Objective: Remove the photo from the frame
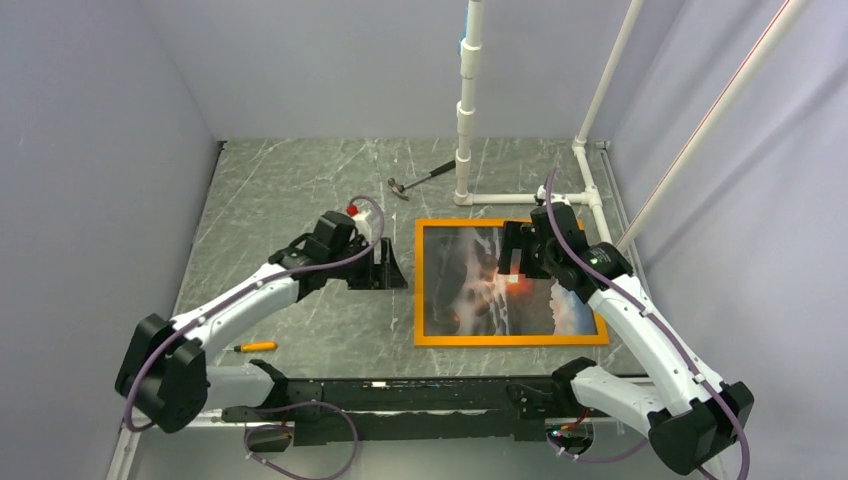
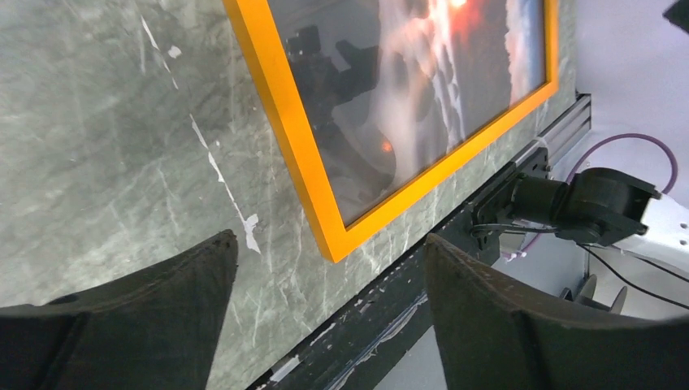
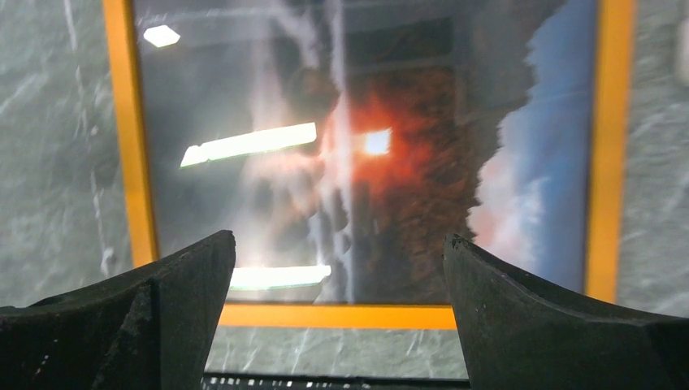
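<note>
The orange frame [image 1: 510, 340] lies flat on the marble table, right of centre, with the photo [image 1: 465, 290] of dark rocks, orange glow and blue sky face up inside it. My left gripper [image 1: 392, 268] stands open just left of the frame's left edge, holding nothing. In the left wrist view the frame's corner [image 2: 333, 244] sits between the spread fingers. My right gripper [image 1: 513, 255] hovers open over the photo's middle. In the right wrist view the photo [image 3: 390, 187] and the frame's border [image 3: 341, 315] show between its empty fingers [image 3: 195, 276].
A hammer [image 1: 420, 180] lies behind the frame, near a white pipe stand [image 1: 466, 120]. An orange-handled screwdriver [image 1: 255, 347] lies at the near left. A black rail [image 1: 400, 395] runs along the table's near edge. Grey walls enclose the sides.
</note>
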Motion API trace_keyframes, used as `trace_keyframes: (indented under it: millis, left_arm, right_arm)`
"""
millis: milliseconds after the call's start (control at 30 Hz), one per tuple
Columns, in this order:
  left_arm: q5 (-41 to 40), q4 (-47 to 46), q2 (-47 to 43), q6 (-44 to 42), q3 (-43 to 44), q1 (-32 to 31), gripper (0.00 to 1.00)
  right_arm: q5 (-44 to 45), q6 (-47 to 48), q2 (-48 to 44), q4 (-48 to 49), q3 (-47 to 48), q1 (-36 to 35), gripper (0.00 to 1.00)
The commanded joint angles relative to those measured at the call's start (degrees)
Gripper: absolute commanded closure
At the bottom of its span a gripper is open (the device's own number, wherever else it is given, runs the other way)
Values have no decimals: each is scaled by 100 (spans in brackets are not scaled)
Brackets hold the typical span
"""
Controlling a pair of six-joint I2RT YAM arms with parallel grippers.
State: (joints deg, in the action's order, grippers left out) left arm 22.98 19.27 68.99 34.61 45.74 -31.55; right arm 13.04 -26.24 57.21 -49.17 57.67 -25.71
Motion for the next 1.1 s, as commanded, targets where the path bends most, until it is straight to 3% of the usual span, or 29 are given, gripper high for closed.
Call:
trace_keyframes:
  millis: [0,267,433,633,867,1067]
  left_arm:
    - [-360,-567,523,331,-35,-351,26]
    - [-653,-843,1916,602,413,-808,43]
    - [-984,-808,2475,731,749,-1053,46]
    - [-1470,-590,2742,921,1065,-1356,48]
    - [-1981,-296,2847,1043,1213,-1558,57]
    - [-2105,-206,2928,1023,1254,-1591,59]
  right_arm:
    - [-1410,132,-1,498,-296,-70,0]
    - [-1548,35,211,722,-801,-820,0]
    - [-1323,-166,415,864,-932,-1452,0]
    - [-591,-408,658,841,-907,-2058,2]
    - [-152,-557,912,918,-886,-2607,8]
    - [12,-554,1145,1015,-815,-2898,10]
